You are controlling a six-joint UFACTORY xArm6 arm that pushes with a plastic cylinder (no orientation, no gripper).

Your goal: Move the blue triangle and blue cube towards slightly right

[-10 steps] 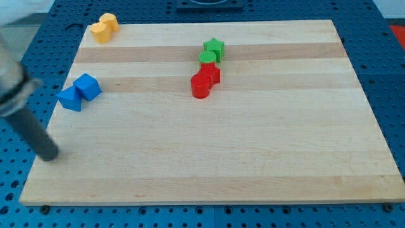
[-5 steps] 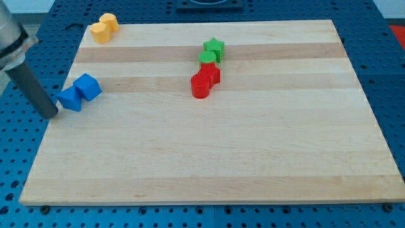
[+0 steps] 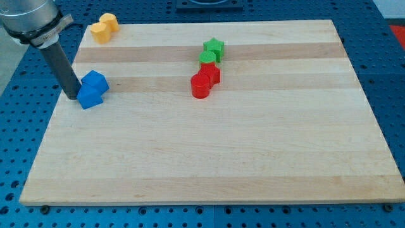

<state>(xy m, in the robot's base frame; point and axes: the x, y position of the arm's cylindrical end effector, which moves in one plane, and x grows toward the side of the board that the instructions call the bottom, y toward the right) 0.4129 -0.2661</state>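
The blue triangle (image 3: 90,97) and the blue cube (image 3: 96,81) sit together near the board's left edge, touching each other, the cube just above and right of the triangle. My tip (image 3: 73,96) stands at the triangle's left side, touching it or very nearly so. The dark rod rises from there toward the view's top left.
Two yellow blocks (image 3: 104,28) lie at the board's top left corner. A green star (image 3: 214,47), a green block (image 3: 207,59) and two red blocks (image 3: 204,80) form a cluster near the board's upper middle. The wooden board (image 3: 221,158) rests on a blue perforated table.
My tip has moved up and to the right, from off the board's left edge to the triangle. The blue triangle and cube have shifted right and sit closer together.
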